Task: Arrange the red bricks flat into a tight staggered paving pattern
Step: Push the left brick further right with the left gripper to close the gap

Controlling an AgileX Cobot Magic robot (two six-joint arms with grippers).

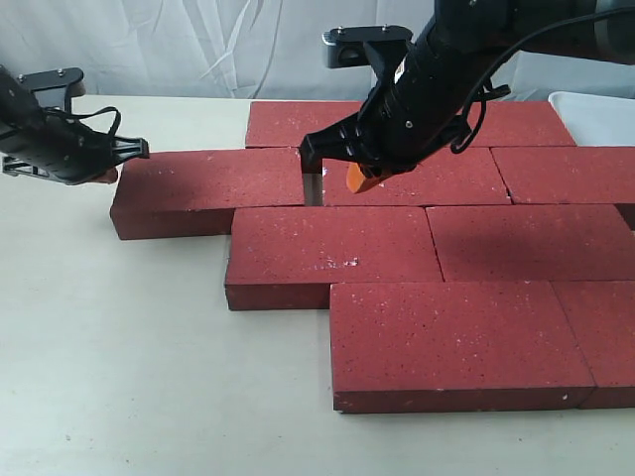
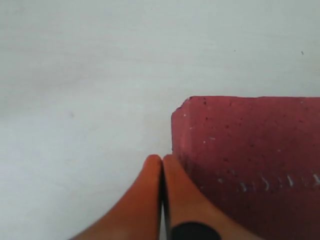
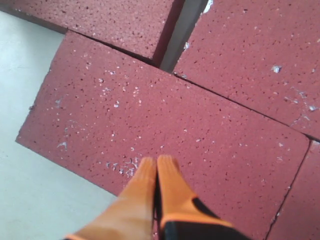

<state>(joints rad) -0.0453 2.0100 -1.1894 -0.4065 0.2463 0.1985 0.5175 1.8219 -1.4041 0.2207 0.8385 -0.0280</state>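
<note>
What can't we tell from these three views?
Exterior view: right arm hides the back row's middle.
Exterior view: right edge cuts off end bricks, so no full count.
Left wrist view: left claw beside one brick corner; contact unclear.
Right wrist view: right claw over a brick; touching unclear.

A: Any writing on the bricks?
B: None. Just small white flecks on red, no letters or numbers.
A: And the table?
B: Plain too. No label, brand or sign can be read in any of the three views.
</note>
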